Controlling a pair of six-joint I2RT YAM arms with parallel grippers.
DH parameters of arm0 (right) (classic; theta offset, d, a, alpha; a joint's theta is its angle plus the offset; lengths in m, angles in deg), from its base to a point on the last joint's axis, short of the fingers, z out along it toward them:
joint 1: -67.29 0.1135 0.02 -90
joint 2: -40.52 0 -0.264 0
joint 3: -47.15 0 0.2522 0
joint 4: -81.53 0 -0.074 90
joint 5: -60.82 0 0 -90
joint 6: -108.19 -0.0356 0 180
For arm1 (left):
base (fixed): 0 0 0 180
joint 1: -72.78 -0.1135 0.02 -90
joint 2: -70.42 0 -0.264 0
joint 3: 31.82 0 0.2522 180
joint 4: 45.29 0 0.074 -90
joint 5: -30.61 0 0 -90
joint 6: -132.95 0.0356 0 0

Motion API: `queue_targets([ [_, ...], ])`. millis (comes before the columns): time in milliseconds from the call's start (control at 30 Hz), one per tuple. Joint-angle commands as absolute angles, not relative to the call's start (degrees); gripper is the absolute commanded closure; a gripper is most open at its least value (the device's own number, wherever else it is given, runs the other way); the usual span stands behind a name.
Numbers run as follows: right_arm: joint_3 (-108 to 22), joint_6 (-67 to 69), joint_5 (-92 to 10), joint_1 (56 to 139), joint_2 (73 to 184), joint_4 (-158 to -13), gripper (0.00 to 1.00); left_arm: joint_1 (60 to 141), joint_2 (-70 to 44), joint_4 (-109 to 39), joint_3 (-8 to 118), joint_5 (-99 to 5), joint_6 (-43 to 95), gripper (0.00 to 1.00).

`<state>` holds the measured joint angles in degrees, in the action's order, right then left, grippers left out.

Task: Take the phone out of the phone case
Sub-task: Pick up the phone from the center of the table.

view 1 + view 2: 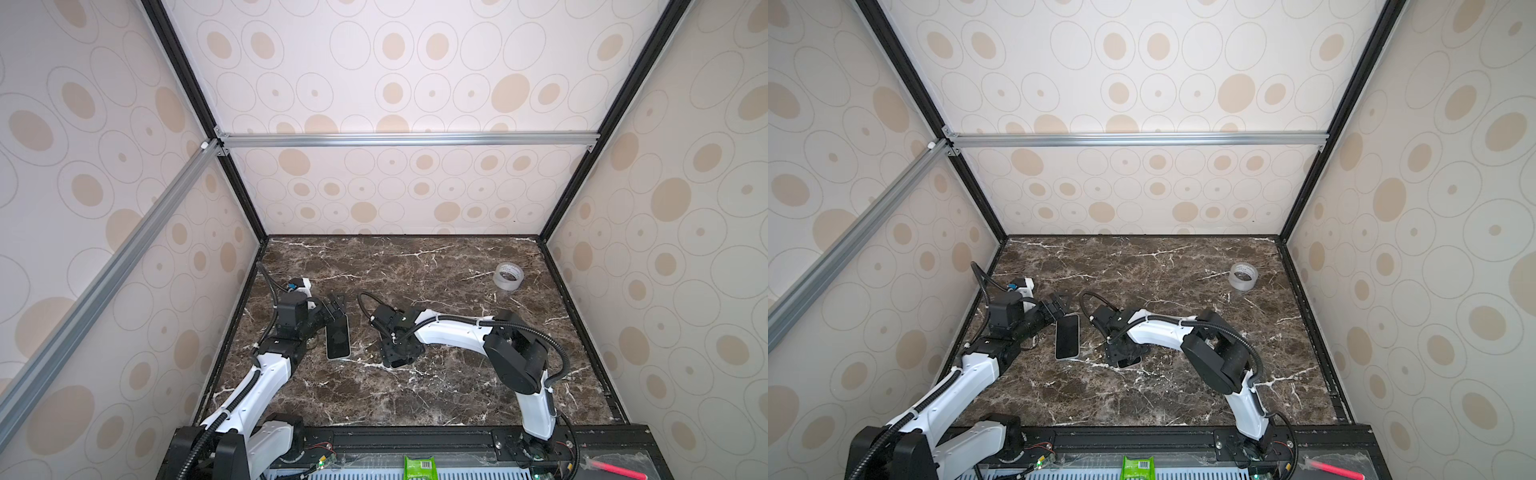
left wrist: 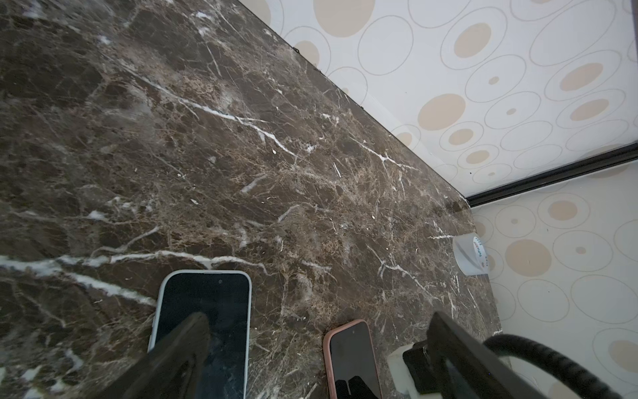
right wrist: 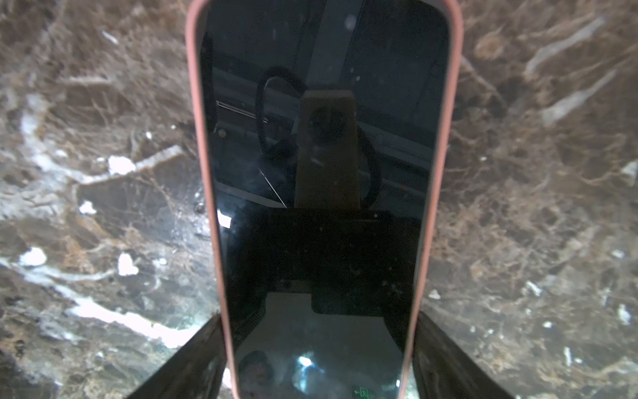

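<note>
And the right tool [image 3: 316, 326] straddles the pink case [image 3: 445, 138] with its phone [image 3: 321, 145], grip unclear; at its nine o'clock the left tool [image 1: 337, 306] gapes wide, empty, by the white phone [image 1: 337, 343].

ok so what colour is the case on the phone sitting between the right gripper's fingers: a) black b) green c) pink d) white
c: in the right wrist view, the case rimming the dark-screened phone between the fingers of the right gripper is pink.
</note>
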<state>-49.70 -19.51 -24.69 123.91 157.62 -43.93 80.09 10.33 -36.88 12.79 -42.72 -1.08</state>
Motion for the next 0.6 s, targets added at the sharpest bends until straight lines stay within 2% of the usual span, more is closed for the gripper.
queue_targets([
  [0, -50.1, -20.0, -26.4, 124.3, 160.9, -41.8, 0.21, 79.7, 11.2, -37.9, 12.5, -42.5, -1.9, 0.02],
  [100, -49.7, -20.4, -25.9, 124.3, 160.4, -42.3, 0.23, 79.8, 11.2, -38.3, 12.2, -42.6, -2.3, 0.02],
  [267, -50.1, -20.1, -24.1, 124.2, 159.3, -42.0, 0.33, 79.7, 10.4, -39.4, 11.7, -41.7, -2.7, 0.01],
  [567, -44.4, -19.2, -26.2, 123.6, 151.3, -51.3, 0.37, 81.9, 7.4, -45.0, 11.1, -36.9, -4.6, 0.01],
])
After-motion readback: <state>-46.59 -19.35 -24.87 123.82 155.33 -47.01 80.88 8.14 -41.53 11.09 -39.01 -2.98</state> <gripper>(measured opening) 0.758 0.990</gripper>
